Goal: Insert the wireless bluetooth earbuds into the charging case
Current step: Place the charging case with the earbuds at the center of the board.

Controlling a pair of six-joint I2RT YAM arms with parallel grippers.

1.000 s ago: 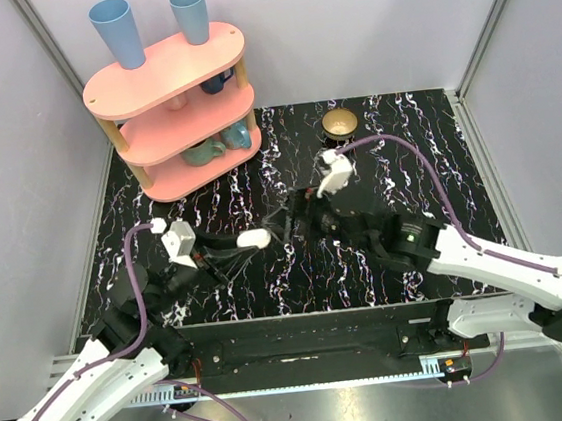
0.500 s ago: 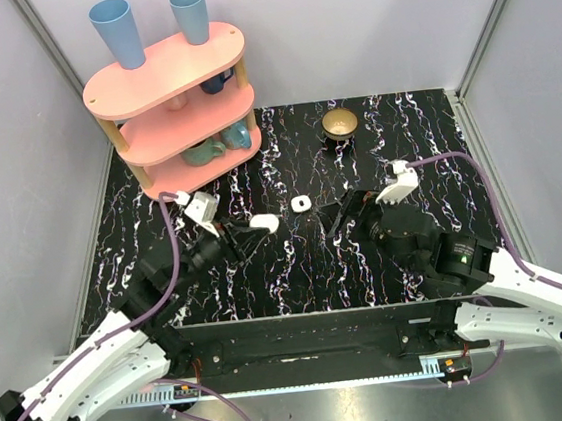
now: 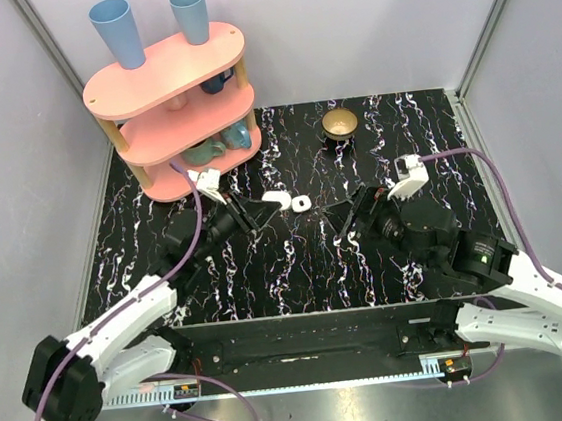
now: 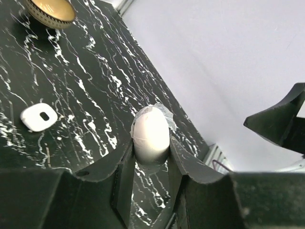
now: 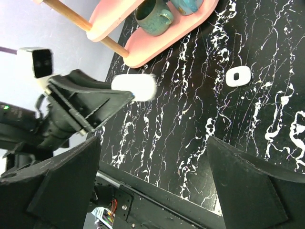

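The left gripper [image 4: 151,149] squeezed the small white oval plastic case [image 4: 151,130]. The right gripper [image 3: 348,215] gaped, empty. A little white rounded piece [image 3: 302,204] lay between them.

Robot lab: walled marbled table [image 3: 307,268]
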